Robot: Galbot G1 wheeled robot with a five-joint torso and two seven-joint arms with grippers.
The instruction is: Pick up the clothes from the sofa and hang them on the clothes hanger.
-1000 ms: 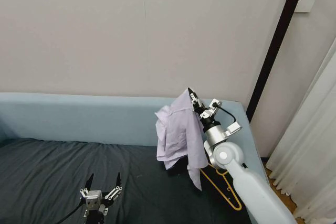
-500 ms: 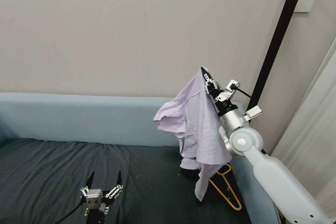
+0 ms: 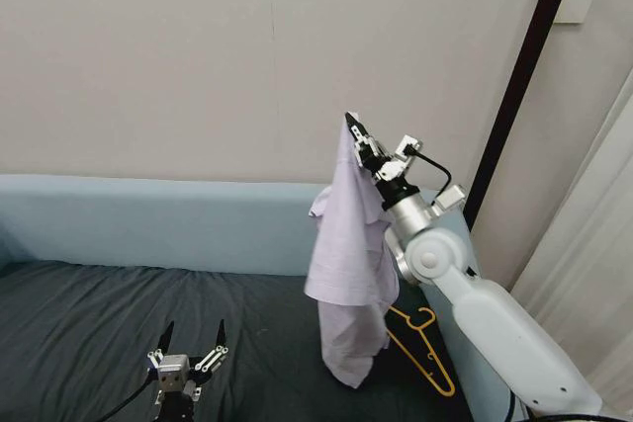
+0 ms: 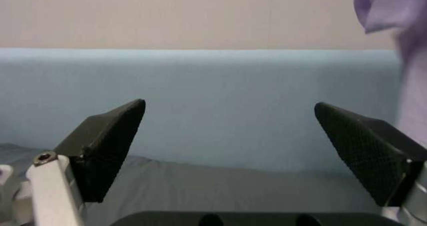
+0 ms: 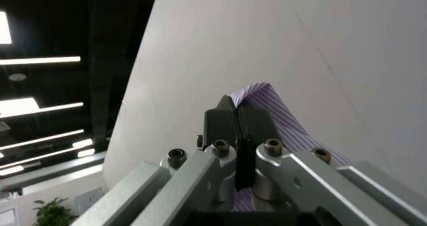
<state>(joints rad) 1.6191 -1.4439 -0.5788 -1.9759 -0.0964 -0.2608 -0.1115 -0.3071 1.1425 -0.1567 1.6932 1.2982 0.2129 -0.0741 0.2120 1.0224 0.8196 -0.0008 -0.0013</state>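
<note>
The right gripper (image 3: pixel 354 133) is raised in front of the wall, its fingers pressed together on a pinch of the lilac striped shirt (image 3: pixel 346 254). The right wrist view confirms this: the black pads (image 5: pixel 235 117) meet with the fabric (image 5: pixel 280 116) trapped between them. The high grip looks chosen so the whole garment hangs free. It drops straight toward six o'clock from the fingers, and its hem is off the dark seat (image 3: pixel 89 313) of the sofa, in front of the pale blue backrest (image 3: pixel 148 219).

A yellow wire hanger (image 3: pixel 416 353) lies on the seat at roughly five o'clock from the gripper, partly behind the hanging cloth. At about two o'clock from the gripper a dark slanted pole (image 3: pixel 521 76) rises, possibly part of a rack, though that cannot be confirmed.

The left gripper (image 3: pixel 190 351) waits low over the seat at about seven o'clock from the right one. Its fingers are spread wide and it holds nothing. From its wrist view (image 4: pixel 228 106) the shirt (image 4: pixel 393 16) shows at two o'clock. It is probably kept clear until the garment needs a second grip.
</note>
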